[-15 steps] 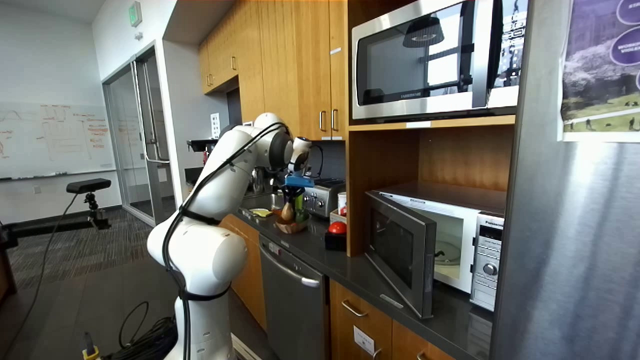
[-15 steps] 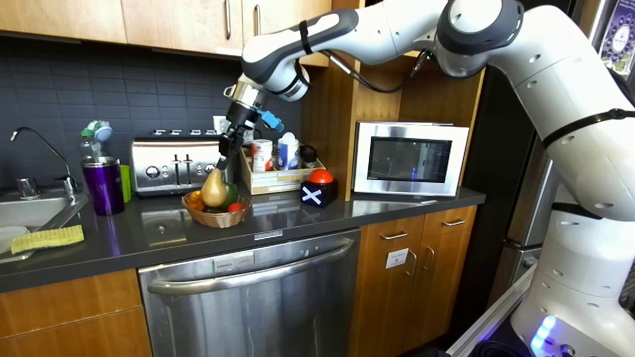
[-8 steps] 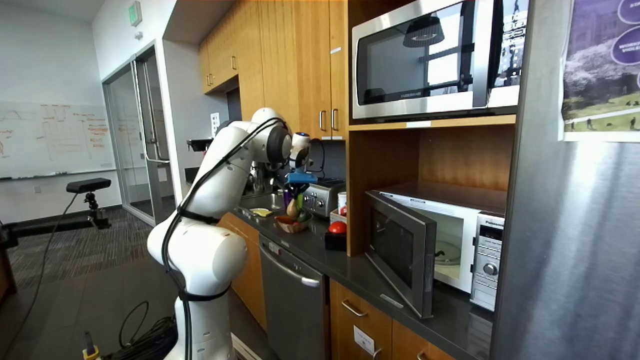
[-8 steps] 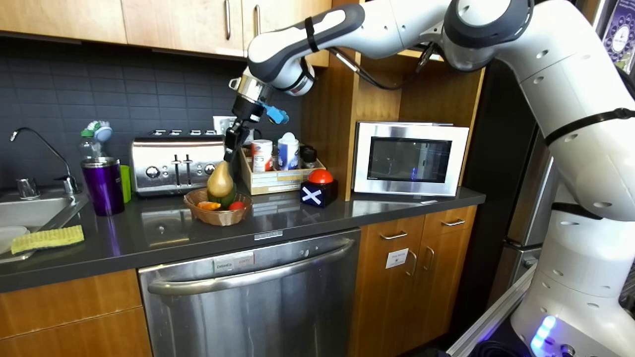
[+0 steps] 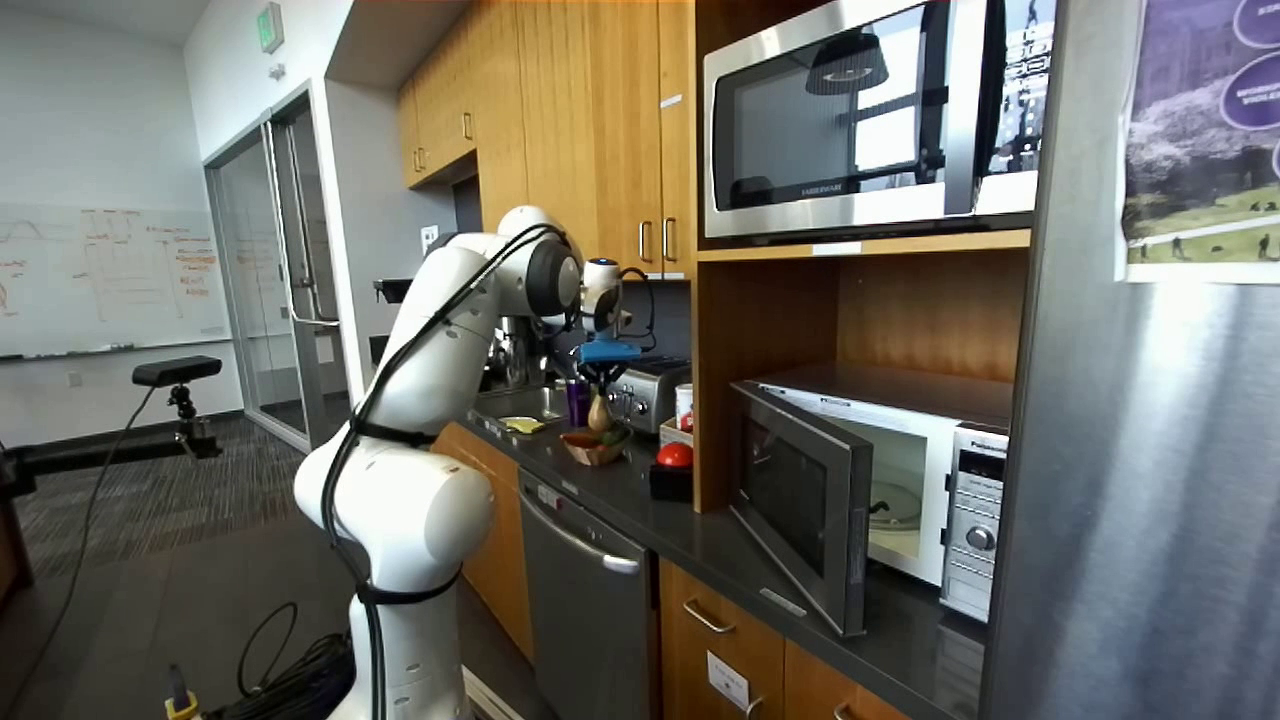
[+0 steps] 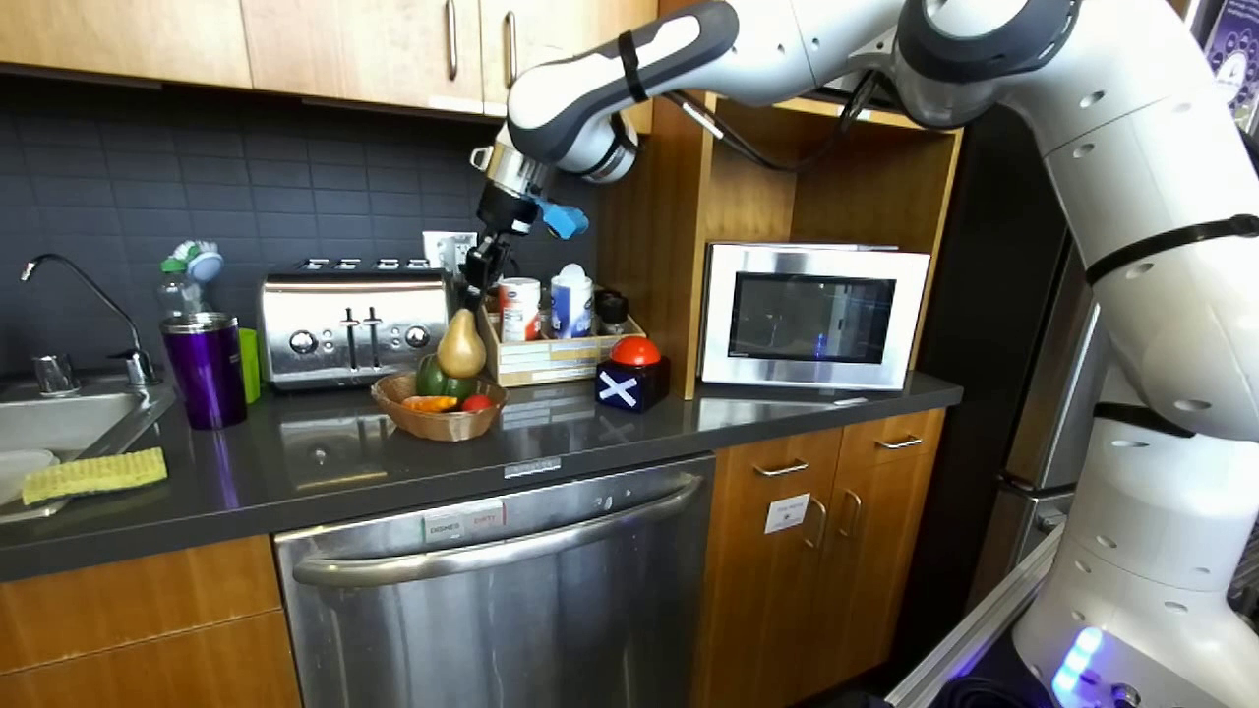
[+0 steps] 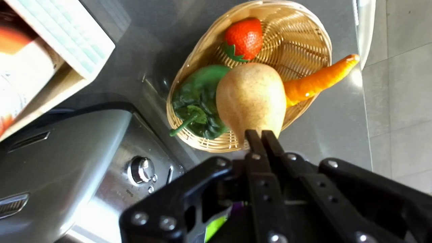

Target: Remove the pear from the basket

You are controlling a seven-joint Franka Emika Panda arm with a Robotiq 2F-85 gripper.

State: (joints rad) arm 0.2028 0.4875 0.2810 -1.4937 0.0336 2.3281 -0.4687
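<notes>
I note the whiteboard (image 5: 110,285), visible only in an exterior view; its red writing (image 5: 180,262) cannot be read from here. The dark surface (image 6: 266,482) runs above a steel dishwasher (image 6: 502,610) tagged "DISHES" and "DIRTY". The upper microwave (image 5: 830,120) is marked "FARBERWARE", the lower microwave (image 5: 975,520) "Panasonic"; the latter's door (image 5: 800,500) stands open, its interior (image 5: 900,455) exposed in an exterior view only. On the toaster (image 7: 77,158), lettering beside the knob (image 7: 141,169) is too small to read. The wicker basket (image 7: 293,44) rests on the surface. Nearby, the black box (image 6: 632,382) with the red dome (image 6: 635,350) carries a white X (image 6: 618,388), seen in an exterior view only. The tool (image 7: 260,135) is clamped on the narrow end of the pear (image 7: 251,96), which hangs above the basket; whether it touches the green pepper (image 7: 200,98) beneath, I cannot tell. The long orange vegetable (image 7: 319,82) reaches over the basket's rim. The strawberry (image 7: 246,37) shows its green leaves (image 7: 232,54) in the wrist view alone.
</notes>
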